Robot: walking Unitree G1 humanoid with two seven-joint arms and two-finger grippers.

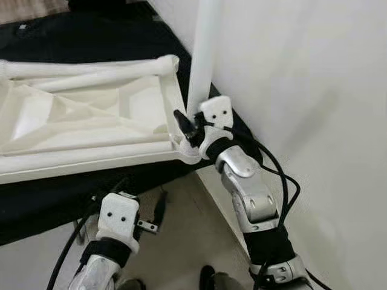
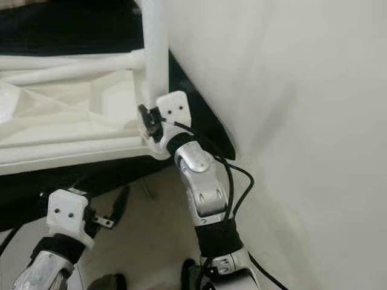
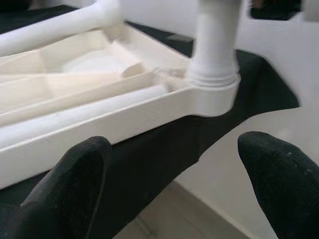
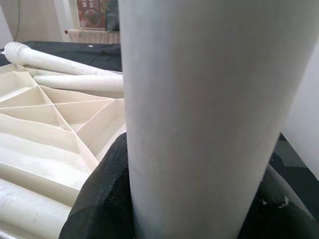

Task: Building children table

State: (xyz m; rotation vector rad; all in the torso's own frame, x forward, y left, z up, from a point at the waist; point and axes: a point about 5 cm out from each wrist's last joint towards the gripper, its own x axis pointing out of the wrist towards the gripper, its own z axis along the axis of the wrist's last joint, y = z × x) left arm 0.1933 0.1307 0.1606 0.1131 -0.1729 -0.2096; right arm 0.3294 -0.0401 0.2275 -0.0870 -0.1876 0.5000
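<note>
One leg (image 1: 202,57) upright in tabletop (image 1: 91,121) corner socket, right hand (image 1: 192,128) clamped round it; tilt risks cross-threading; left hand (image 3: 172,184) wide, idle

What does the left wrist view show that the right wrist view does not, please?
Left wrist view alone: the threaded base of the upright table leg seated in the corner socket of the upside-down tabletop, and the left gripper open below it, apart from the table. Right wrist view alone: the right gripper shut on that leg, and the tabletop's triangular ribs. Both share the leg, the tabletop, the loose legs lying in it and the black cloth.
</note>
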